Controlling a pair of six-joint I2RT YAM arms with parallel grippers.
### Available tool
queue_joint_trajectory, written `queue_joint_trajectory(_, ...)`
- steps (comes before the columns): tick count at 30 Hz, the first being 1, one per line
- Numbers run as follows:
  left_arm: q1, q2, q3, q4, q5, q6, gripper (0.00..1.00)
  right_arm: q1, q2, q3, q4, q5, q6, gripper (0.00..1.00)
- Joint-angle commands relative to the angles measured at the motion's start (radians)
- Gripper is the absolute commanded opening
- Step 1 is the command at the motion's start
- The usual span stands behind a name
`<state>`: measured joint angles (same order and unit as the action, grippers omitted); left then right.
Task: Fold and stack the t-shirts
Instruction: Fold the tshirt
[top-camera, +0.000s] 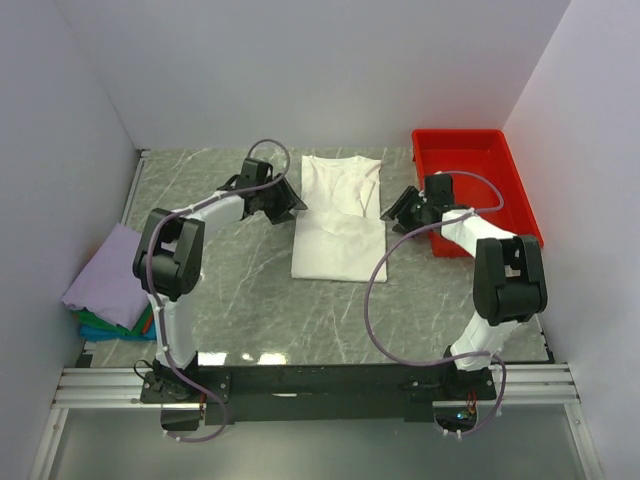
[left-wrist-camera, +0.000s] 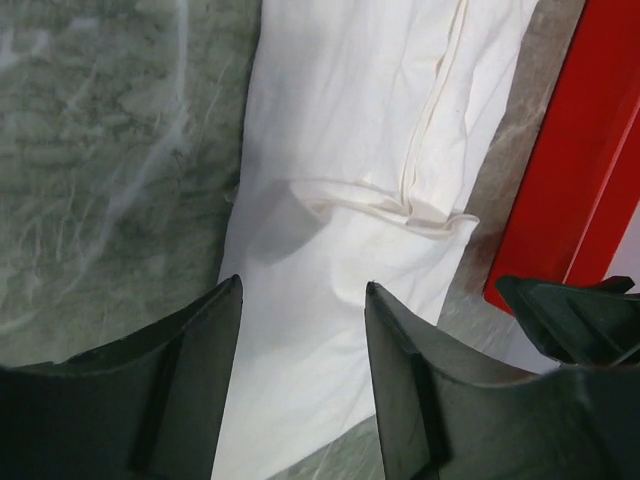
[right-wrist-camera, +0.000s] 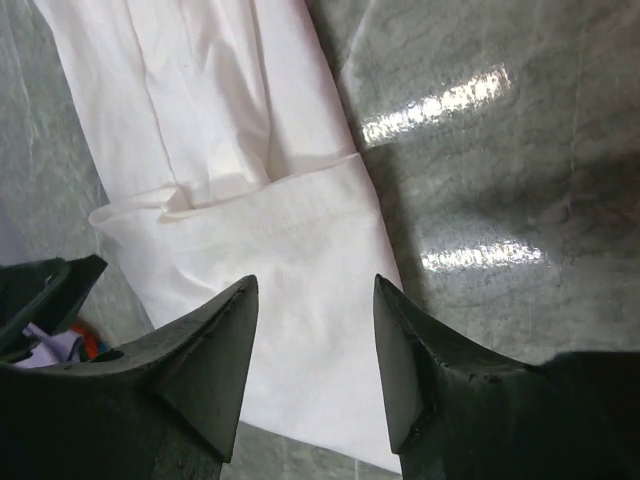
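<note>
A white t-shirt (top-camera: 338, 215) lies partly folded into a long strip on the marble table, its near half doubled over; no red print shows. My left gripper (top-camera: 292, 206) is open and empty at the shirt's left edge; in the left wrist view the white cloth (left-wrist-camera: 340, 180) lies under its spread fingers (left-wrist-camera: 200, 380). My right gripper (top-camera: 392, 210) is open and empty at the shirt's right edge, over the cloth (right-wrist-camera: 290, 250) in the right wrist view. A folded stack with a lavender shirt (top-camera: 112, 272) on top, green and blue ones (top-camera: 110, 326) below, sits at the table's left edge.
A red plastic tray (top-camera: 470, 160) stands at the back right, just behind my right arm; it also shows in the left wrist view (left-wrist-camera: 565, 180). White walls close in the table on the left, back and right. The black mounting rail (top-camera: 320, 385) runs along the near edge.
</note>
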<state>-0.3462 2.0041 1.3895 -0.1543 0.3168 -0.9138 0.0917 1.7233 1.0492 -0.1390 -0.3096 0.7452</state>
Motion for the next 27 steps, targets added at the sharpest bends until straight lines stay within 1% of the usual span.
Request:
queue_joint_trajectory(1,-0.020,-0.129,-0.023,-0.007,-0.047,0.033,0.57,0.034,-0.085,0.067,-0.040,0.099,-0.073,0.57)
queue_joint_trajectory(2,-0.028,-0.136,-0.026,-0.022,-0.071,0.032,0.55,0.052,-0.100,0.071,-0.048,0.116,-0.082,0.57)
queue_joint_trajectory(3,-0.046,-0.145,-0.032,-0.037,-0.091,0.029,0.52,0.096,-0.108,0.071,-0.056,0.141,-0.090,0.56)
queue_joint_trajectory(5,-0.069,-0.159,-0.052,-0.051,-0.133,0.029,0.45,0.135,-0.104,0.077,-0.062,0.191,-0.116,0.54)
queue_joint_trajectory(6,-0.089,-0.159,-0.055,-0.050,-0.136,0.033,0.32,0.172,-0.096,0.083,-0.069,0.207,-0.127,0.53)
queue_joint_trajectory(8,-0.106,-0.130,-0.044,-0.053,-0.127,0.035,0.21,0.195,-0.056,0.110,-0.079,0.219,-0.135,0.51)
queue_joint_trajectory(9,-0.111,-0.113,-0.018,-0.059,-0.117,0.036,0.04,0.204,-0.041,0.126,-0.083,0.213,-0.139,0.50)
queue_joint_trajectory(10,-0.112,-0.081,-0.004,-0.076,-0.111,0.036,0.01,0.224,-0.007,0.159,-0.089,0.204,-0.153,0.50)
queue_joint_trajectory(12,-0.126,-0.044,0.022,-0.077,-0.110,0.039,0.01,0.247,0.025,0.193,-0.111,0.217,-0.179,0.49)
queue_joint_trajectory(17,-0.152,0.004,0.049,-0.083,-0.104,0.035,0.01,0.318,0.152,0.339,-0.203,0.248,-0.213,0.48)
queue_joint_trajectory(22,-0.157,0.025,0.029,-0.062,-0.094,0.026,0.01,0.341,0.263,0.443,-0.267,0.268,-0.225,0.48)
queue_joint_trajectory(27,-0.154,0.054,0.054,-0.082,-0.104,0.035,0.01,0.338,0.378,0.567,-0.326,0.306,-0.237,0.47)
